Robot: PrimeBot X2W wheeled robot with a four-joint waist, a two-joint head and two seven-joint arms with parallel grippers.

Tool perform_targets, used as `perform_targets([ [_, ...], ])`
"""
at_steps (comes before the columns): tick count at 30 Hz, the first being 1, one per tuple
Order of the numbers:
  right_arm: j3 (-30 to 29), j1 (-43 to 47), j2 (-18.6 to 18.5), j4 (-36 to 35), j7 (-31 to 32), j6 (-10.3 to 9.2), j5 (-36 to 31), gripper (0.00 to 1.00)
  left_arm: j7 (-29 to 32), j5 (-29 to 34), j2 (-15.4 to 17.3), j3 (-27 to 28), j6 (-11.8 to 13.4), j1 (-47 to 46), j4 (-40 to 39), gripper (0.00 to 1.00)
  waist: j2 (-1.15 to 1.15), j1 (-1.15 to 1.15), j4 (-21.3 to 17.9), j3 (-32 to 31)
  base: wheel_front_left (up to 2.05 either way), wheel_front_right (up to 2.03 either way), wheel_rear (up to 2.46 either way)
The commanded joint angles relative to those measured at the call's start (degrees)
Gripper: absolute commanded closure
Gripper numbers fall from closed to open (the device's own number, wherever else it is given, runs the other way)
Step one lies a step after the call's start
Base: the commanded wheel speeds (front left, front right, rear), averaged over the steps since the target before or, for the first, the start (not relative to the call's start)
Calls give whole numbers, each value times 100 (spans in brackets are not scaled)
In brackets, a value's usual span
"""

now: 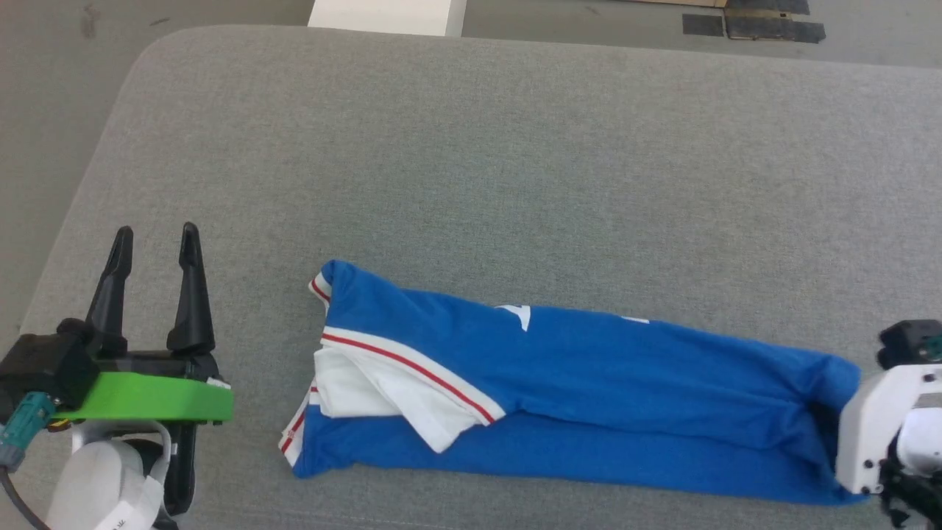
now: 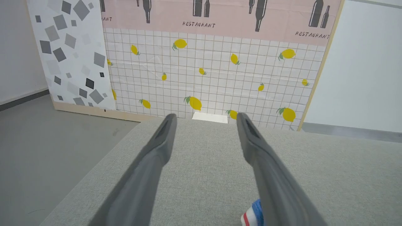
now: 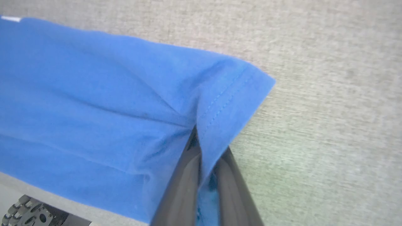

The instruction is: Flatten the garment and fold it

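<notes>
Now | garment (image 1: 589, 383) lies as a long strip, low in frame | our right gripper (image 3: 209, 141) pinches its blue hem | our left gripper (image 1: 157, 232) is spread wide, holding nothing | risk: pulling one end could drag and bunch it, we think.

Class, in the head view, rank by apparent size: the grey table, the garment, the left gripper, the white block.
1. grey table
2. garment
3. left gripper, enlarged by nearness to the camera
4. white block, cropped at the top
</notes>
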Motion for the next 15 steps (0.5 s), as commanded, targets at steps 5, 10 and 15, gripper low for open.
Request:
perform_targets([
  [5,-849,-116,-154,44,171,-12,-433,100,-27,84,-55,-40,-114,23,80,0,0,0,11,26,0,0,0],
  [10,-1916,-165,-248,53,431,-12,-1297,100,-27,112,-77,-29,-149,25,137,0,0,0,11,40,0,0,0],
  [15,-2395,-236,-67,-222,849,-12,-2295,100,-27,119,-163,29,-171,92,193,0,0,0,-26,-47,0,0,0],
])
